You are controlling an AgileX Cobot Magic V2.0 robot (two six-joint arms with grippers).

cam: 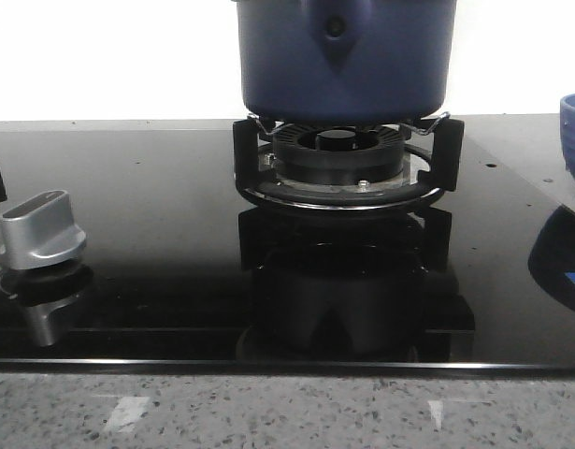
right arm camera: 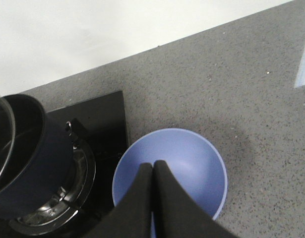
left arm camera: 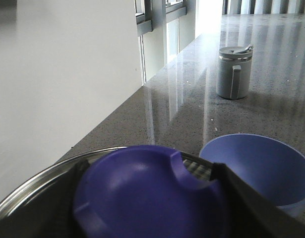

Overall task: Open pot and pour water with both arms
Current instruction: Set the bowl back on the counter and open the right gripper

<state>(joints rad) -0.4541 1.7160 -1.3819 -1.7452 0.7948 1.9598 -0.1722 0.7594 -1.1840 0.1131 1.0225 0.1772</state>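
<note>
Matte pot point(cam: 348, 56), glossy black hob point(cam: 156, 234)

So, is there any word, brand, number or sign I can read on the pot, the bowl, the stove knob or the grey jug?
None can be read.
pot: plain, no text.
bowl: plain.
knob: no marking visible.
grey jug: no label visible at this size.

speckled counter point(right arm camera: 251, 89): hob point(cam: 128, 234), bowl point(right arm camera: 182, 163), jug point(left arm camera: 234, 72)
</note>
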